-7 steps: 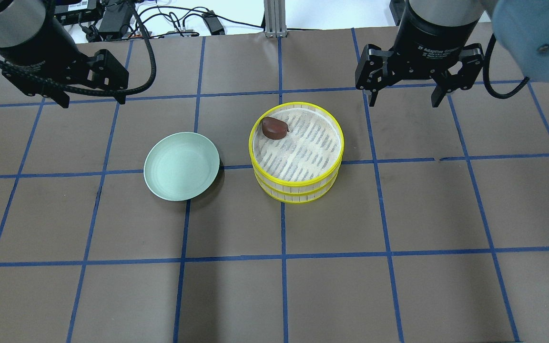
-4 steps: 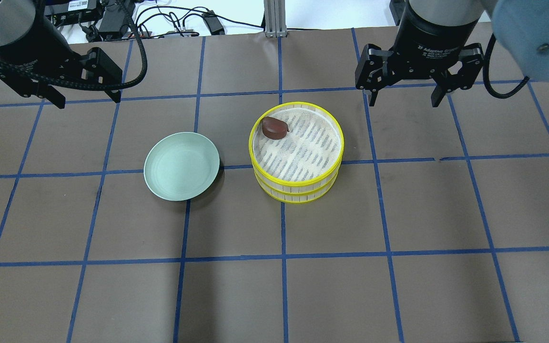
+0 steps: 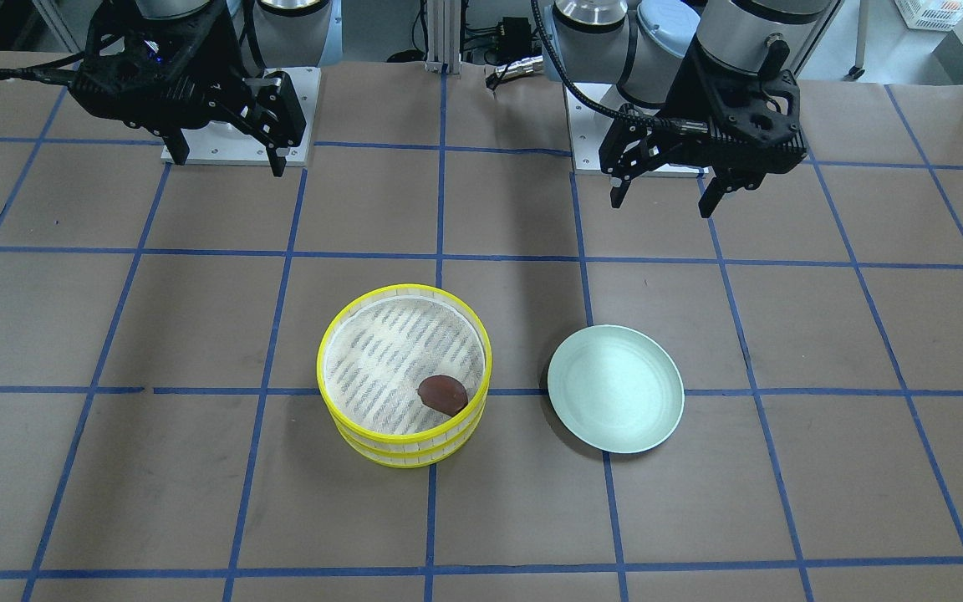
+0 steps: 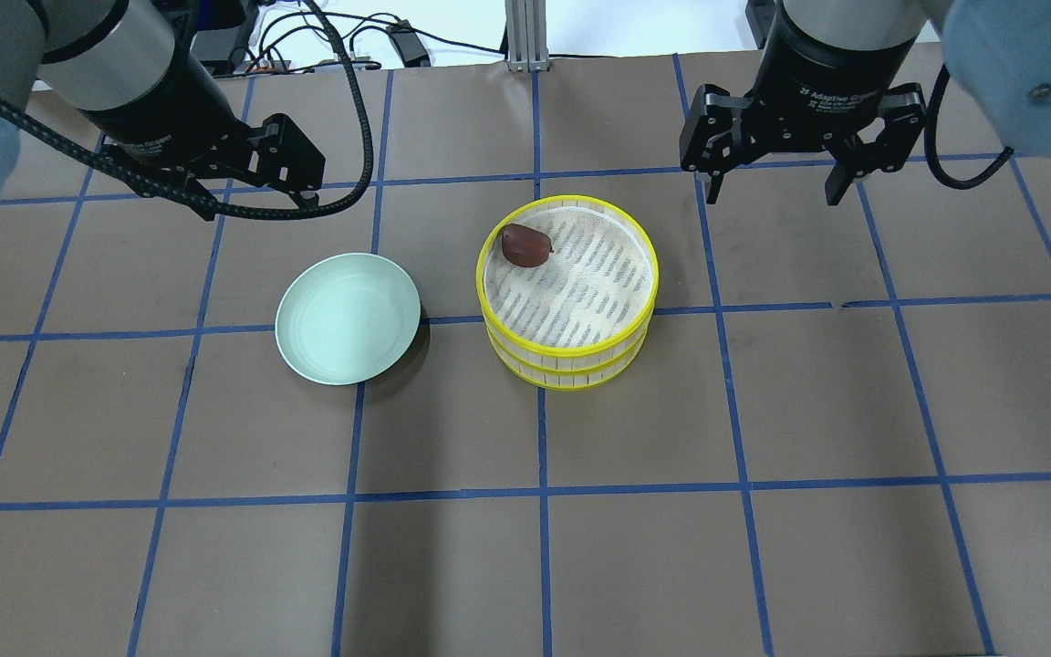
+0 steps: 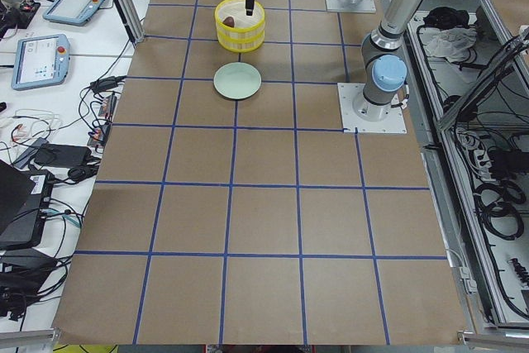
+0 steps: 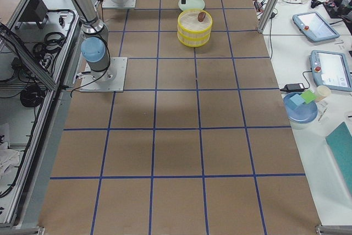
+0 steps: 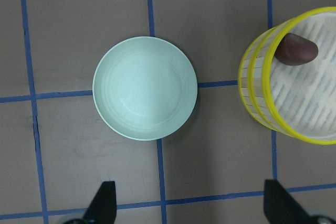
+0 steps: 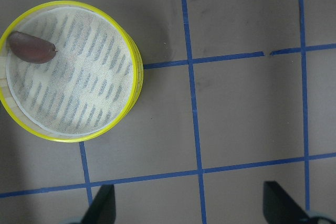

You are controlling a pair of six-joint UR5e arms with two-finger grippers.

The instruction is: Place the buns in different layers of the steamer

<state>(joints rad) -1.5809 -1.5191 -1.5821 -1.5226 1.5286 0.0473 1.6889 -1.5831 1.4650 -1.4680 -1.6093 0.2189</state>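
My left jaws and right jaws hang wide apart, holding nothing, back by my own edge of the counter. That fits, since the brown bun (image 4: 525, 245) lies in the top layer (image 4: 480, 285), against its rim. The white bun is out of sight, perhaps in the lower layer (image 4: 571, 374) beneath.

Table (image 4: 763, 566): brown paper-like sheet, matt, faintly scuffed, spread under both claws.
Grid lines (image 4: 544, 493): blue tape with a slight sheen, stuck flat on the table.
Plate (image 4: 348, 318): pale green, smooth, satin finish, plastic-looking; just ahead of the left claw (image 4: 259, 204).
Steamer layers (image 4: 571, 365): glossy bright yellow plastic-looking rims, pale slatted walls; ahead of the gap between the claws.
Mesh floor (image 4: 580, 283): pale fine weave, matt, grey-striped.
Brown bun (image 4: 525, 245): dark reddish-brown skin, smooth, soft sheen; on the mesh edge nearer the left claw.
Left claw: black, matt; plastic or metal, cannot tell.
Right claw (image 4: 774, 196): same black matt finish.
Wrist sleeve (image 4: 106, 46): silvery brushed metal, above the left claw.
Joint cap (image 4: 1027, 73): pale blue-grey, smooth, beside the right claw.
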